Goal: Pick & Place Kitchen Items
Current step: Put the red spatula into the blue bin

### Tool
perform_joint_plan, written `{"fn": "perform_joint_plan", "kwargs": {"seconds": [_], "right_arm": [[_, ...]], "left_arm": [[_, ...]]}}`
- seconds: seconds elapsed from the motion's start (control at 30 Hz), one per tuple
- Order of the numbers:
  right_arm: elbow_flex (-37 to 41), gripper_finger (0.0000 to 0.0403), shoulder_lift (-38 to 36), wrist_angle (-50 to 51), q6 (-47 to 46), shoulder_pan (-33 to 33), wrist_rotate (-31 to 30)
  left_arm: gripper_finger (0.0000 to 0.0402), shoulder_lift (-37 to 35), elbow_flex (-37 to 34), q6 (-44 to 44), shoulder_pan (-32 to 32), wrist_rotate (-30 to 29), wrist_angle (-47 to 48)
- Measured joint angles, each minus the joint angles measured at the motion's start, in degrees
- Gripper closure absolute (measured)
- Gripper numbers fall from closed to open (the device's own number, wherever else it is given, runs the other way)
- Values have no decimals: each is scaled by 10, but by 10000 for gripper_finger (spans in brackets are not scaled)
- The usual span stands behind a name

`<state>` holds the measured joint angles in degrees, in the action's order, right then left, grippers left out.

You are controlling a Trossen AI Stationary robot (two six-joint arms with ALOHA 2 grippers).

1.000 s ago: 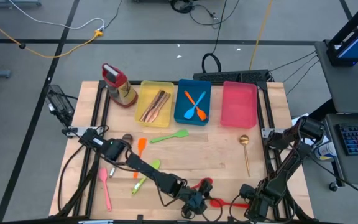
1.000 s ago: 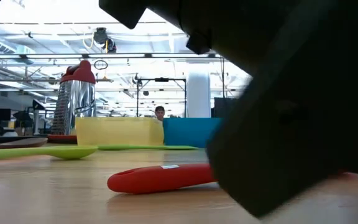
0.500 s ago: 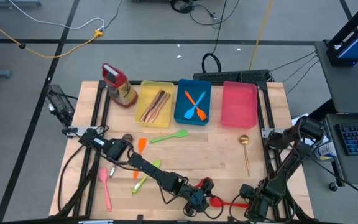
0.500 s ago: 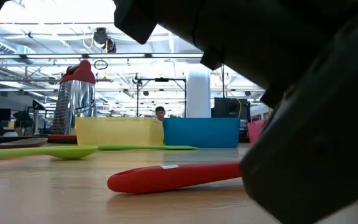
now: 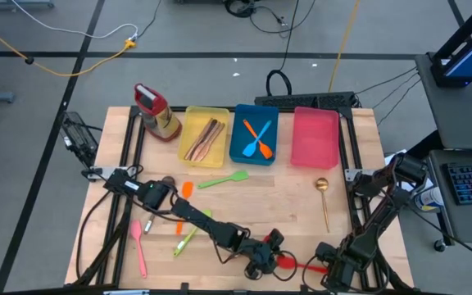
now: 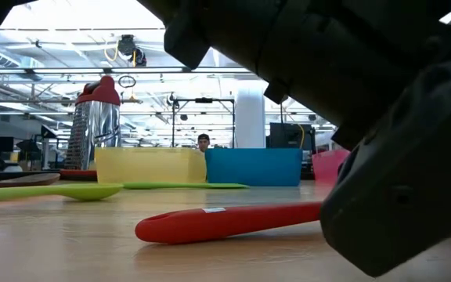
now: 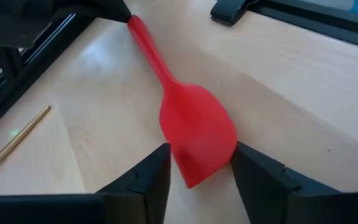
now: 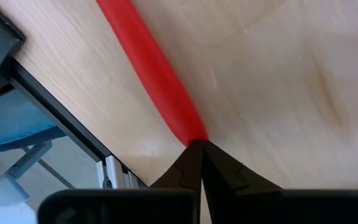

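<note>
A red spatula lies flat on the table near its front edge, blade toward the left and handle toward the right. Another red utensil's handle shows in the low view. My left gripper is open. Its fingers stand on either side of the blade's tip. My right gripper is shut at the handle's free end, near the table's front right corner. Two orange spatulas lie in the blue tray, and wooden spoons lie in the yellow tray. My left gripper's fingers flank the blade's tip closely, slanting down from the table's left. Whether they touch it I cannot tell. My right gripper's shut fingertips meet the free end of the red handle from the table's right. The spatula lies on the table.
Loose on the table are a green spatula, an orange spoon, a green spoon, a pink spoon and a gold spoon. A pink tray and a red-capped bottle stand at the back.
My left gripper has moved only a little at the red spatula's blade, and its fingers stand on either side of it. The spatula has stayed where it was.
</note>
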<state>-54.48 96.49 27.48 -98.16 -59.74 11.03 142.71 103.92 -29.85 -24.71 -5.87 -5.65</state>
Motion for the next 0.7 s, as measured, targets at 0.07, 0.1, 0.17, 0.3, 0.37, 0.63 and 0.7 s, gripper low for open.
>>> {"fn": "perform_joint_plan", "kwargs": {"seconds": [0.07,0.1,0.17,0.3,0.37,0.63,0.7], "right_arm": [[0,403,0,-1,6,5,0],[0,403,0,-2,11,8,0],[0,403,0,-3,18,15,1],[1,403,0,-9,37,27,1],[1,403,1,-13,46,31,0],[1,403,1,-35,63,35,-10],[1,403,1,-39,63,36,-11]], "left_arm": [[250,0,0,0,0,-1,-1],[257,0,0,0,0,-1,-3],[269,0,0,-1,0,-2,-6],[285,0,0,-13,0,-11,-13],[291,0,0,-14,0,-23,-14],[341,0,0,-15,2,-48,-15],[360,0,0,-11,4,-48,-15]]}}
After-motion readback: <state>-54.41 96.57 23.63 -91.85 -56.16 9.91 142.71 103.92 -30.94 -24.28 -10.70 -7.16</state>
